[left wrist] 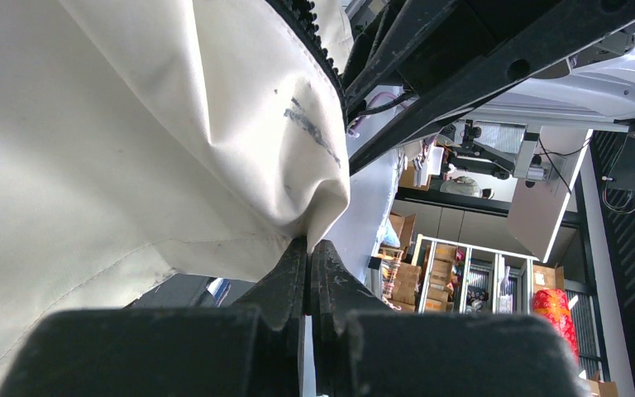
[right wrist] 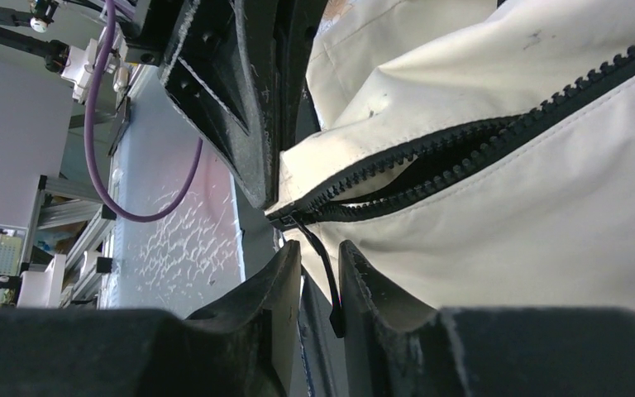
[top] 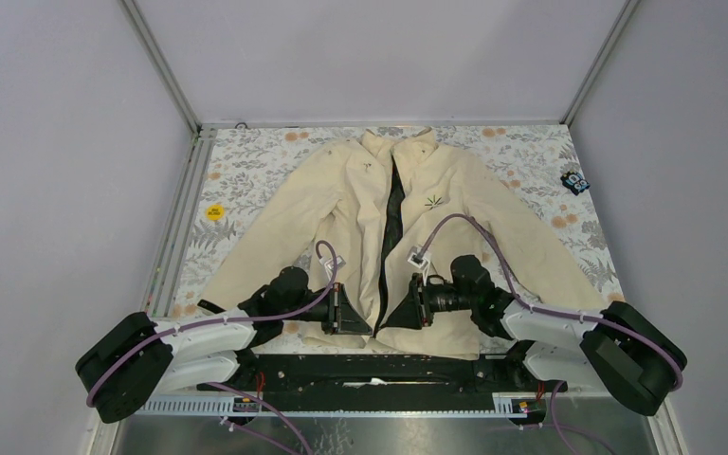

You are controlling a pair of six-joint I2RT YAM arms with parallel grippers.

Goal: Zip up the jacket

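The jacket (top: 464,190) lies flat on its back on the floral table (top: 246,171), collar at the far end and hem at the near edge, sleeves spread to both sides. Its front is parted along most of its length, showing dark lining, and a small dark logo (top: 433,201) sits on one chest panel. At the hem, the zipper (right wrist: 463,145) has its teeth joined only at the very bottom, where the pull (right wrist: 324,273) hangs down. The left gripper (left wrist: 308,248) is clamped tight on a fold of cream fabric at the hem corner. The right gripper (right wrist: 321,265) has its jaws almost together with the pull in the narrow gap; whether they actually pinch it is hard to tell. A yellow sticker (top: 213,212) lies beside one sleeve.
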